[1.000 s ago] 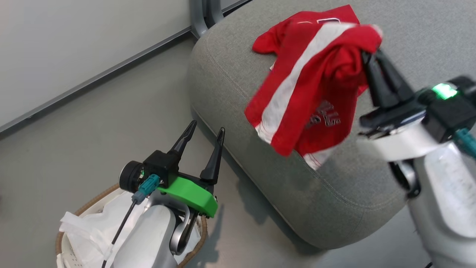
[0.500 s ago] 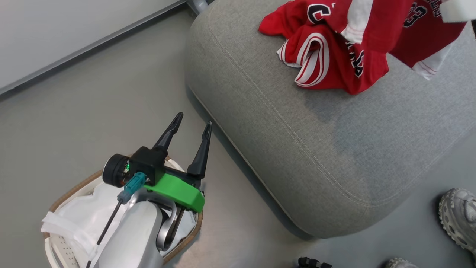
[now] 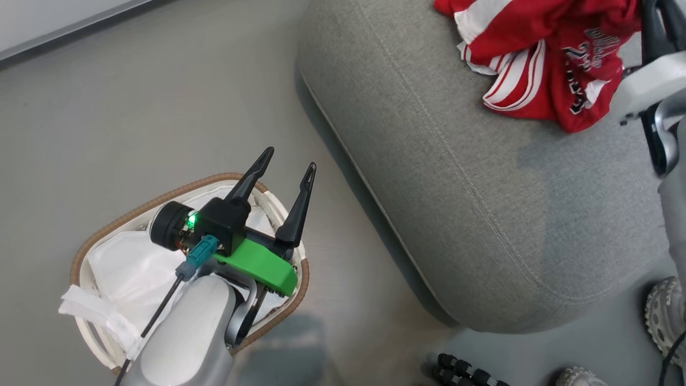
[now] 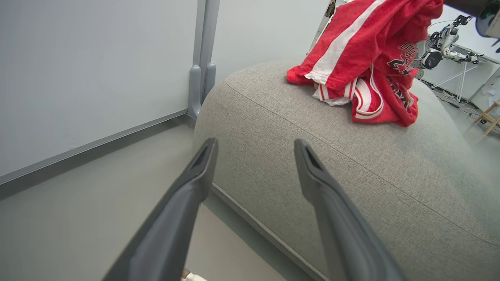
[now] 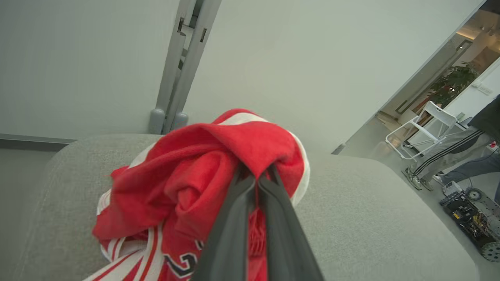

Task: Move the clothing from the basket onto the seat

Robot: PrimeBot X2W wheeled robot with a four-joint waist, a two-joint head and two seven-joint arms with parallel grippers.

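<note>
Nearest the head camera, a pale forearm [image 3: 182, 332] rises over the basket [image 3: 161, 197] and hides much of its white liner [image 3: 123, 262]. No red shows in what can be seen of the basket. The left gripper [image 3: 289, 161] sits on a green mount [image 3: 262, 265], its two dark fingers spread wide and holding nothing, pointing up and away toward the seat [image 3: 455, 203]. In the left wrist view those fingers frame the seat's rounded grey edge and its stitched seam.

At the lower right, a shoe [image 3: 664, 316] stands on the floor [image 3: 161, 107], cut off by the frame.

Farther on, the clothing [image 3: 536, 59] is bunched on top of the seat, cut off by the head view's top edge. The right gripper [image 5: 256, 177] has its fingers pressed together on a fold of the red piece with the white stripe and holds it up above the heap. Its tips are buried in the cloth.

The lettering is hard going. The left wrist view gives what looks like "BU" in black with a white outline, with the rest folded away. The head view's letters are crumpled and blurred. In the right wrist view the characters are cut off at the bottom edge.

Beyond the seat stand a grey post [image 5: 175, 78] and a pale wall [image 5: 293, 50]. Far right are a person [image 5: 449, 156] in striped trousers and a white chair [image 5: 422, 128].
</note>
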